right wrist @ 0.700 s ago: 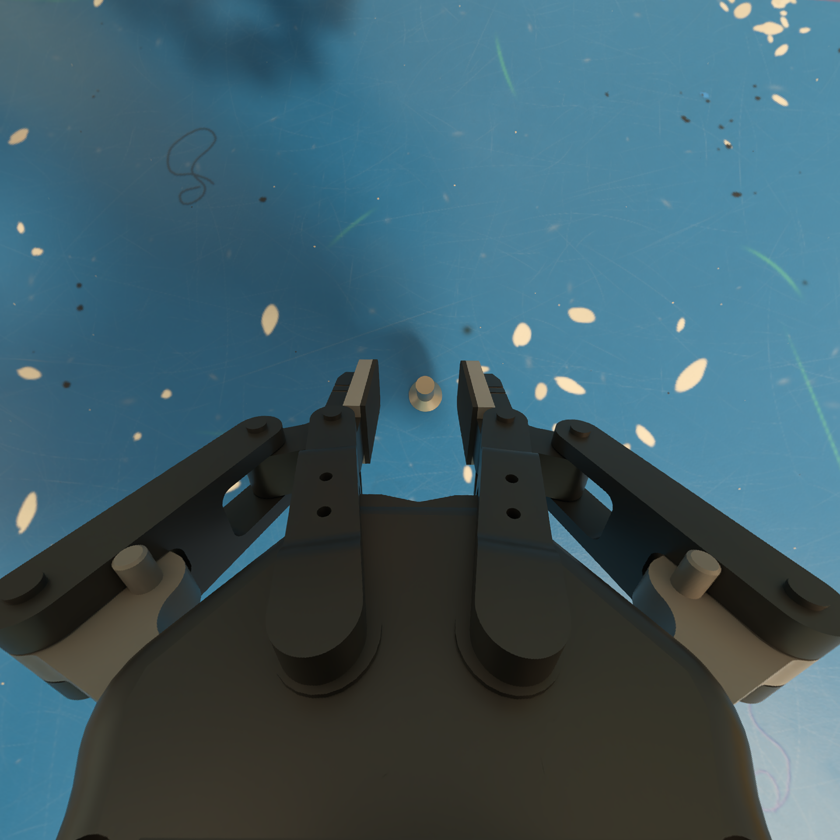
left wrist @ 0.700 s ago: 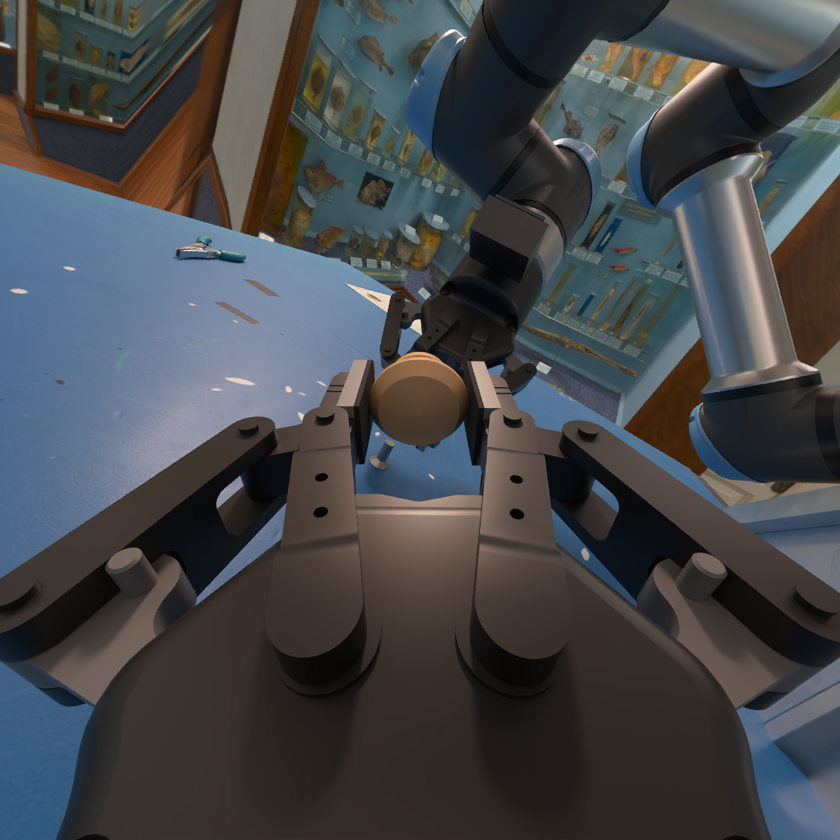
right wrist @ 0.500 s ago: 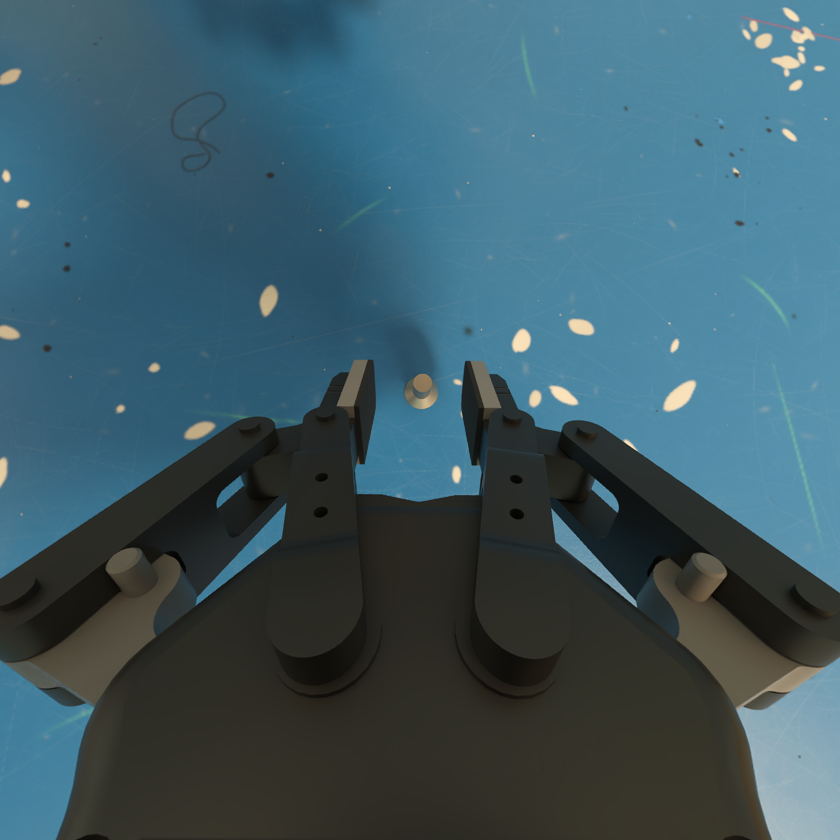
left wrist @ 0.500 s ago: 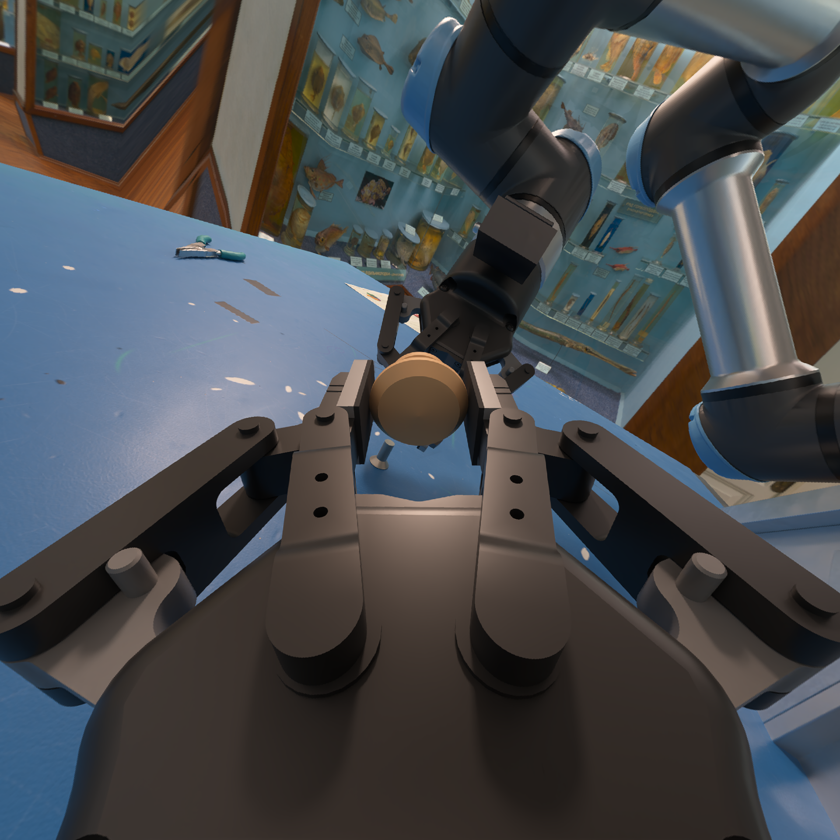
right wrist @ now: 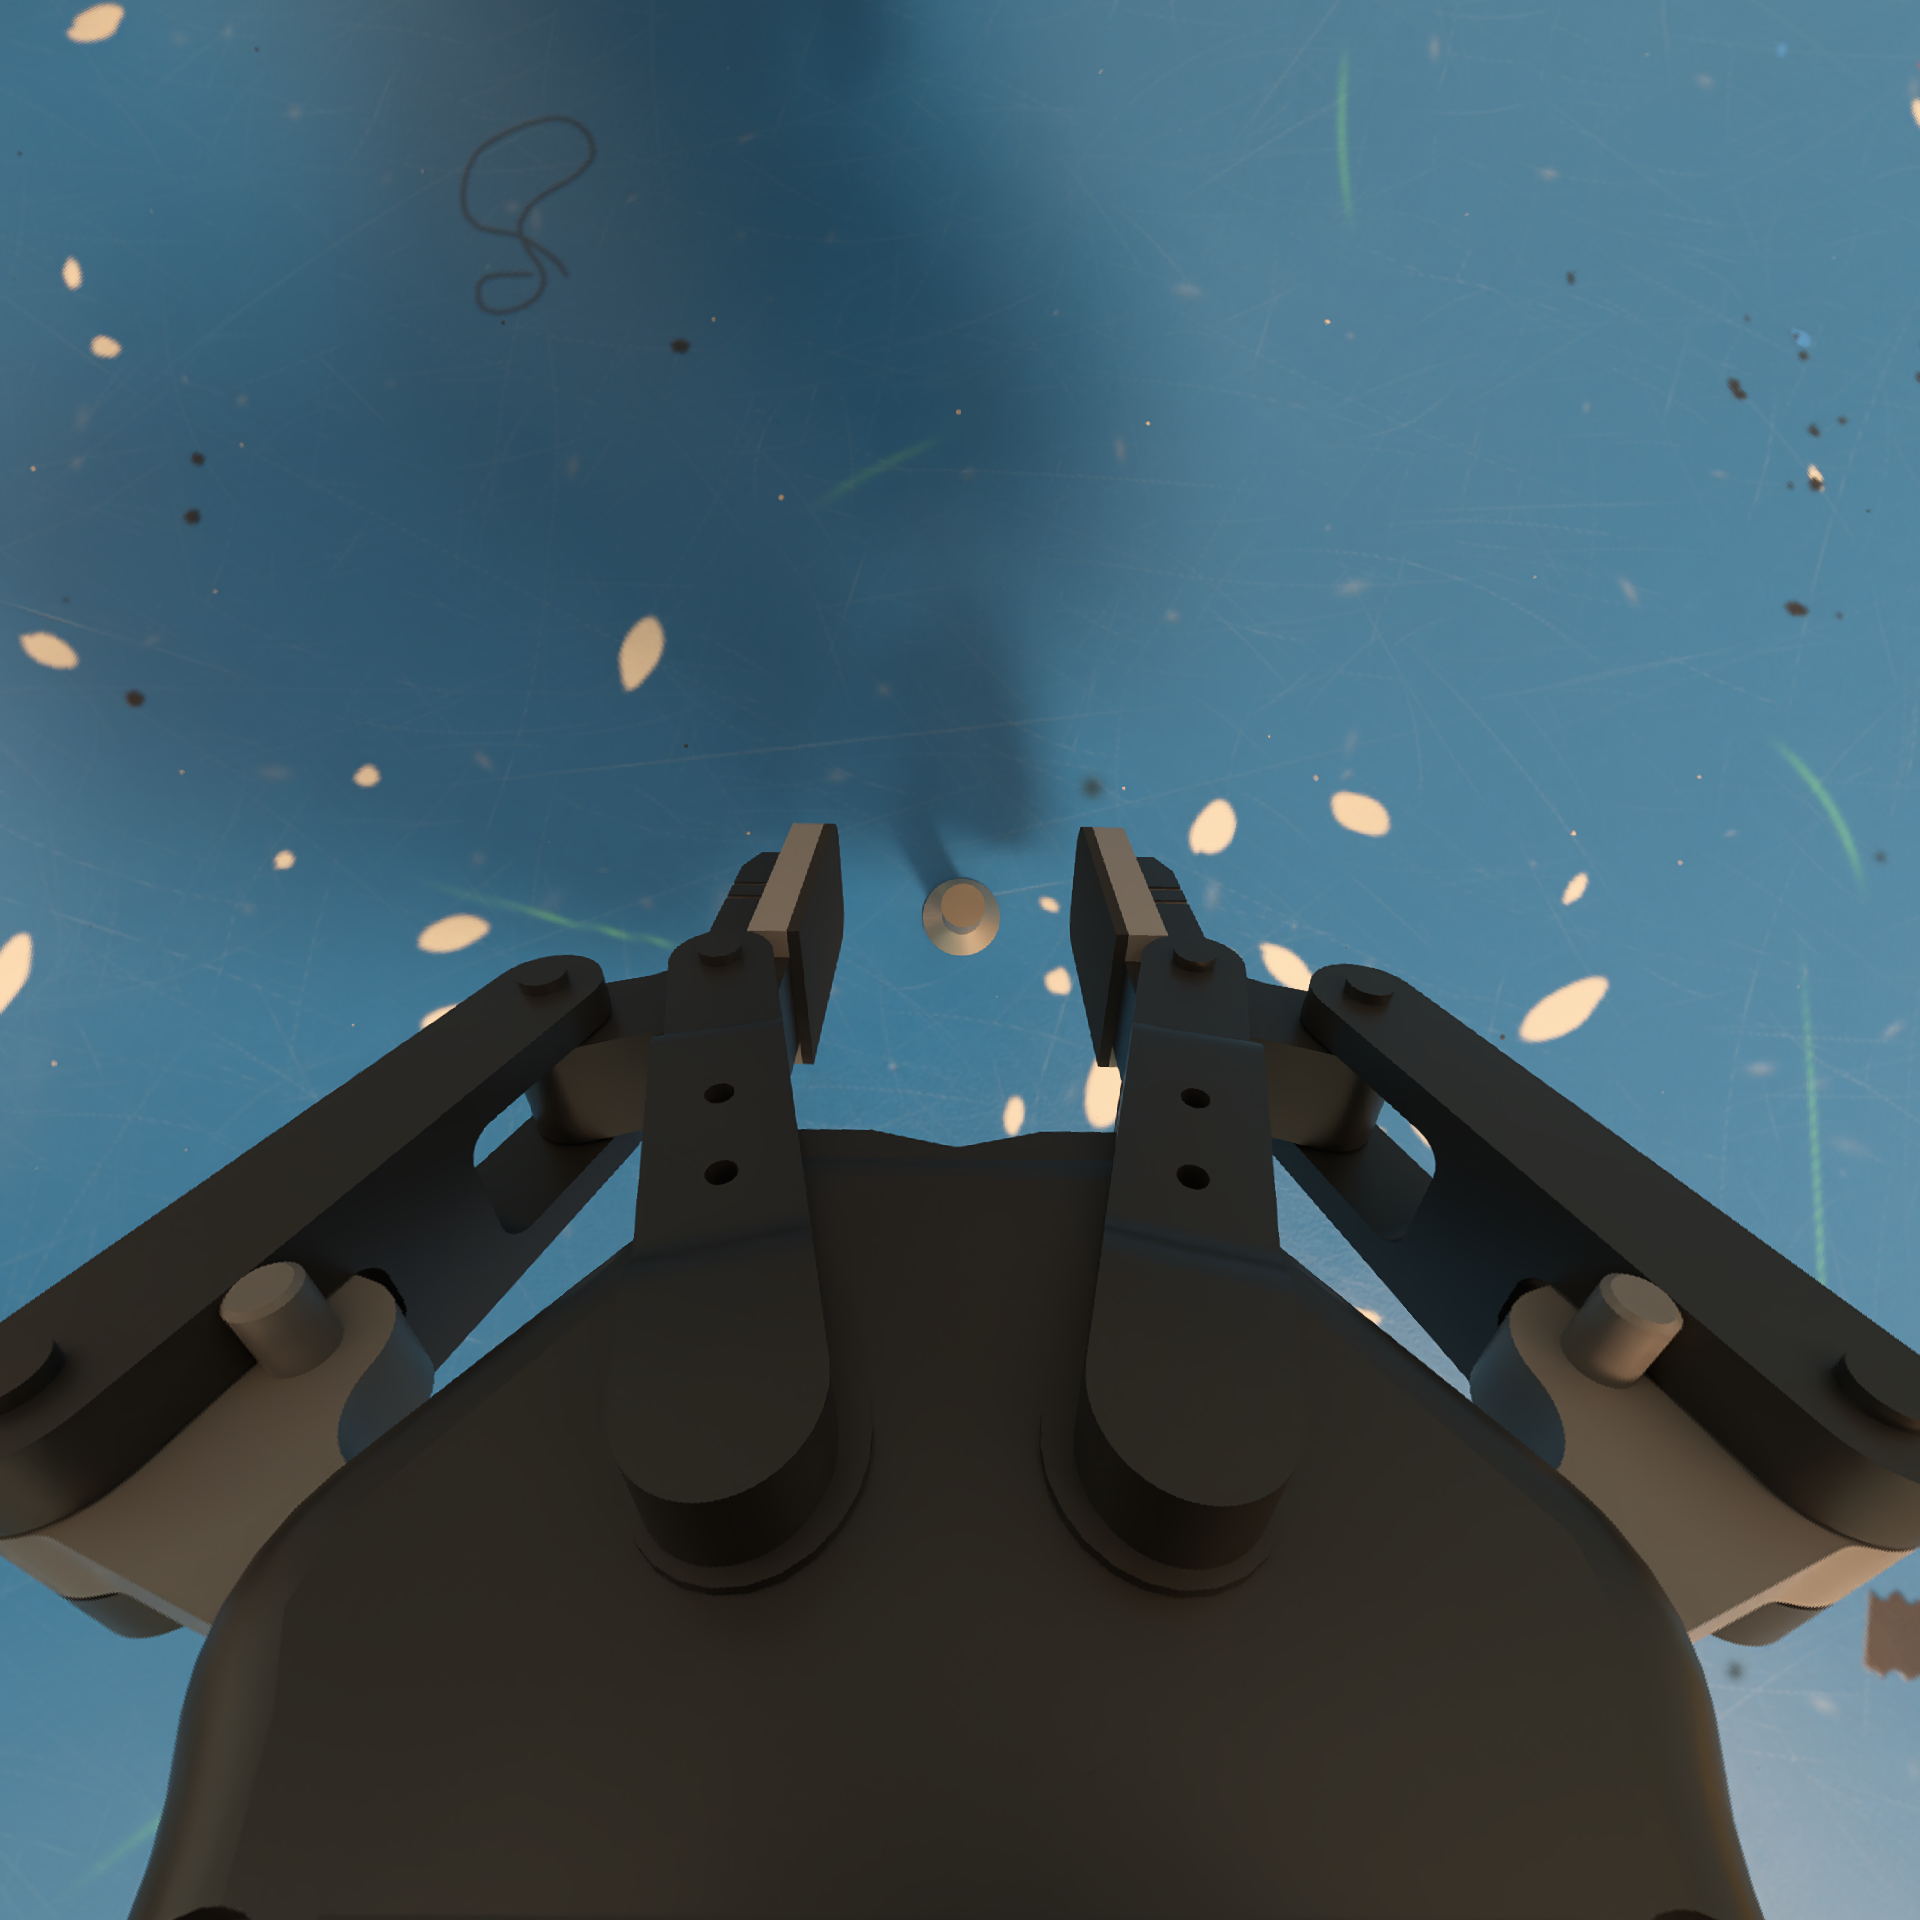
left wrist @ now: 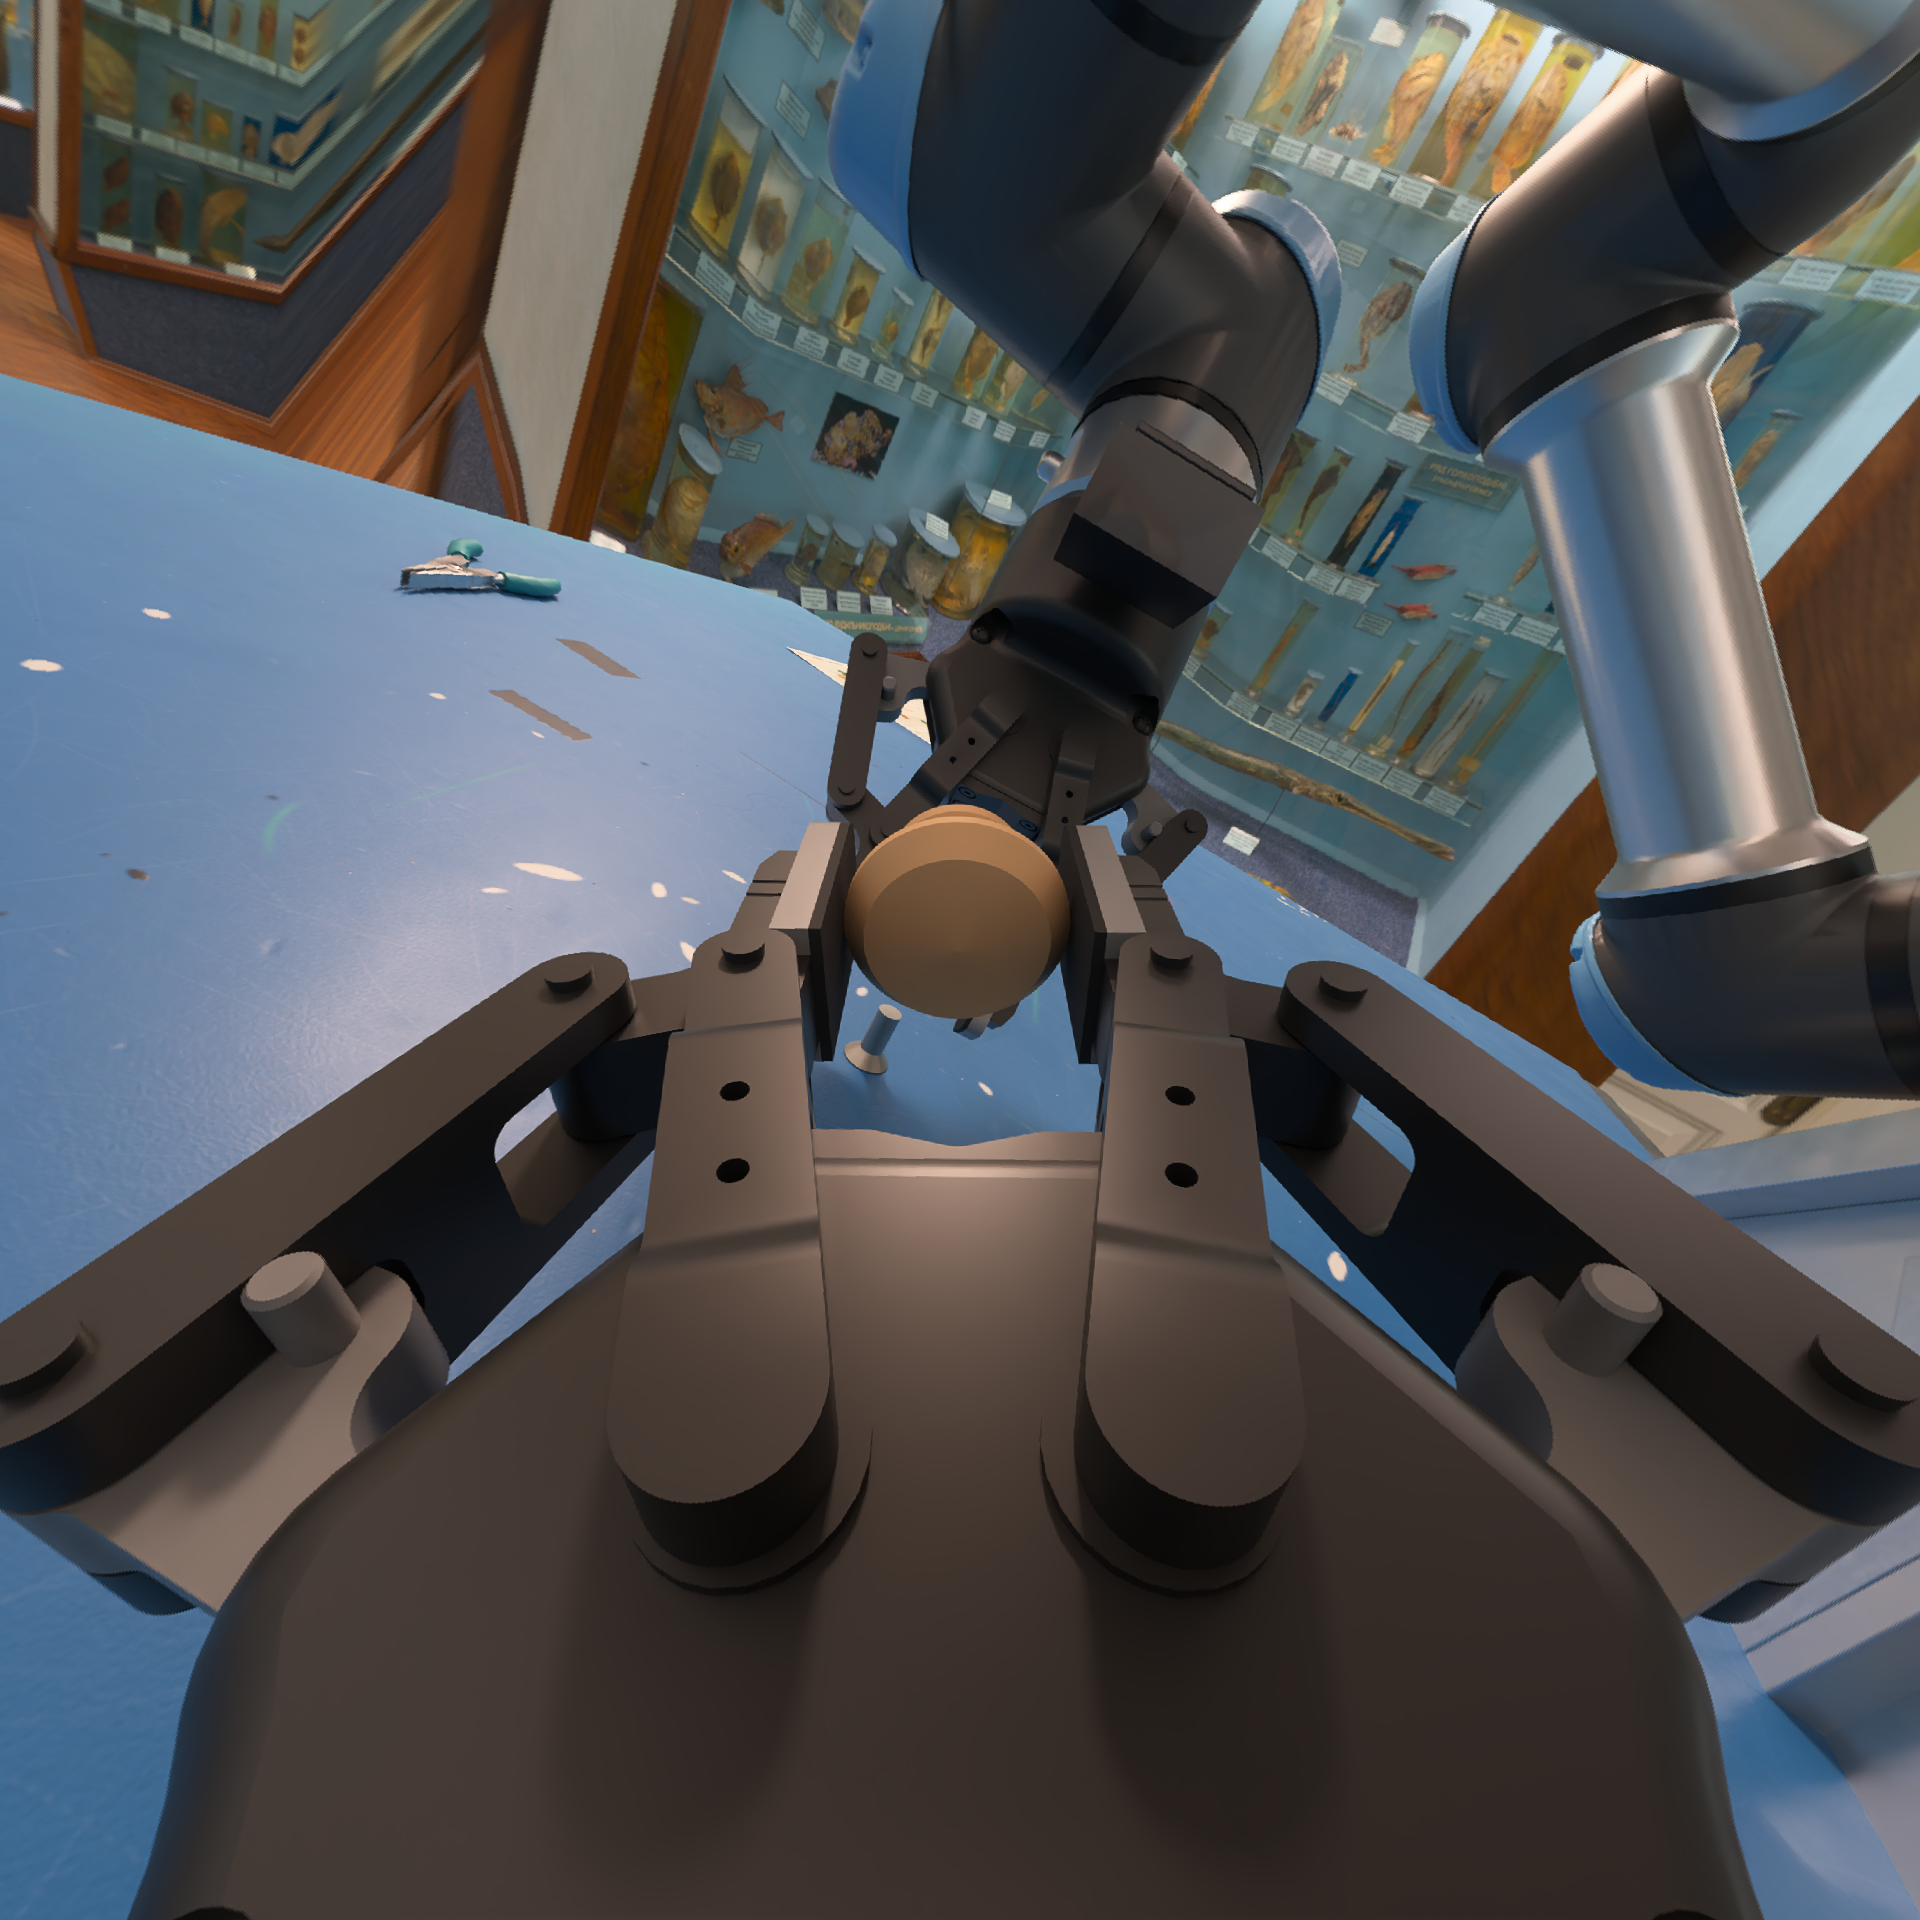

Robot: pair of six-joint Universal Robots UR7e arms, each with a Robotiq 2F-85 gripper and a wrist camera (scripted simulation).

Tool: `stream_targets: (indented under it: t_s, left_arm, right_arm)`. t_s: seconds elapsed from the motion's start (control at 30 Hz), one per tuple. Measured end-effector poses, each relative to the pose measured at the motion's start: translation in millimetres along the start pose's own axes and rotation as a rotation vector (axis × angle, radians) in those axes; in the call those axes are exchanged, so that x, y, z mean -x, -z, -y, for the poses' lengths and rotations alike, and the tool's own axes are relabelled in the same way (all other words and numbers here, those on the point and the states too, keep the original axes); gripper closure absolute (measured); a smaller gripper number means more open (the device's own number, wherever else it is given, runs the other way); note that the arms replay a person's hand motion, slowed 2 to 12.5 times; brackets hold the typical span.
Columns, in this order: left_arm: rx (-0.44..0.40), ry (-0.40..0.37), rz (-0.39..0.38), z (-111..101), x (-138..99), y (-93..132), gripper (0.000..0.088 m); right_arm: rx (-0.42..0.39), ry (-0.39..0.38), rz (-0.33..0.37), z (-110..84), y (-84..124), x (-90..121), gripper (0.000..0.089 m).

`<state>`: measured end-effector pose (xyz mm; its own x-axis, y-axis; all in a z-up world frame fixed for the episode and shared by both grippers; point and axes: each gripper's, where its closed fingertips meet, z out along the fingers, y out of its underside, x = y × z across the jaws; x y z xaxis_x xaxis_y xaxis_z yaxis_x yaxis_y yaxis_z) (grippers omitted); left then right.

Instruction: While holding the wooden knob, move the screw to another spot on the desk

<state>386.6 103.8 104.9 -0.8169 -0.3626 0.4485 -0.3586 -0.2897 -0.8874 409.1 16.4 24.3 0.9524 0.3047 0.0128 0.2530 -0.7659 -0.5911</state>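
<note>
Presently, a teal-handled tool (left wrist: pixel 480 574) is seen far off at the left of the blue surface (left wrist: pixel 260 831), with two grey strips (left wrist: pixel 540 714) lying nearer the middle. The left gripper (left wrist: pixel 954 935) is held above the surface, and its fingers (left wrist: pixel 816 914) are clamped on the wooden knob (left wrist: pixel 954 914), one pad pressed to each side of the round tan body. Below the knob, the screw (left wrist: pixel 873 1039) is stood on its head on the surface, shank upward, clear of both grippers. Behind the knob, the right gripper (left wrist: pixel 977 1023) is pointed down at the surface, its fingertips shown just right of the screw and partly hidden by the knob.

In the right wrist view, a dark scribble (right wrist: pixel 525 213) is marked on the surface (right wrist: pixel 1455 520) at upper left, and pale flecks are scattered across it. The right gripper (right wrist: pixel 958 935) is positioned over the screw (right wrist: pixel 961 914), which is seen end-on between the fingers (right wrist: pixel 816 935). The fingers are held apart, with a gap left on each side of the screw, so that it is not touched. A brown torn-edged patch (right wrist: pixel 1891 1642) is visible at the lower right.
</note>
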Motion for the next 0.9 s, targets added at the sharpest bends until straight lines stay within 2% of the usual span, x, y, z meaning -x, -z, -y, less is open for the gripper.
stream_targets:
  t_s: [0.37, 0.9]
  left_arm:
    - [0.000, 0.002, -0.002, 0.2, 0.0, 0.0, 0.0532]
    - [-0.004, 0.013, -0.006, 0.7, 0.5, 0.3, 0.0532]
  right_arm:
    - [0.094, 0.077, 0.054, -2.0, -5.1, -1.9, 0.0538]
    - [0.215, 0.162, 0.089, -3.6, -10.2, -3.7, 0.0688]
